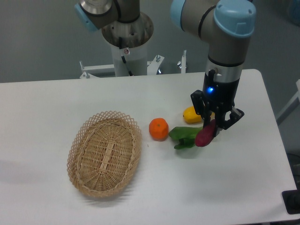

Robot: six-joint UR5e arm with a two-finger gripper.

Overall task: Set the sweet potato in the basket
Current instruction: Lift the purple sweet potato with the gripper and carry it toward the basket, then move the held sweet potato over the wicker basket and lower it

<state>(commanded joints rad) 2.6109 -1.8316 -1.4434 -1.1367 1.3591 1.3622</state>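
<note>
Sweet potato (206, 134), reddish-purple and tilted with its upper end toward the tool, sits clamped between the two black fingers of the tool (216, 125), its lower end reaching down to the left toward the desk (140, 201); whether that tip touches the surface cannot be told. Just left of the tool and below its fingers lies a green leafy vegetable (183, 137), its right end touching or tucked under the tuber's lower tip. Directly behind the tool's left finger, a yellow oblong fruit (191, 115) rests partly hidden by the tool. Further left of the tool, just beside the leafy vegetable, stands a round orange (159, 128). Well apart to the tool's left, past the orange, the oval woven wicker basket (77, 145) lies on the desk with its lacy looped rim up. A blue light glows on the wrist above the tool.
</note>
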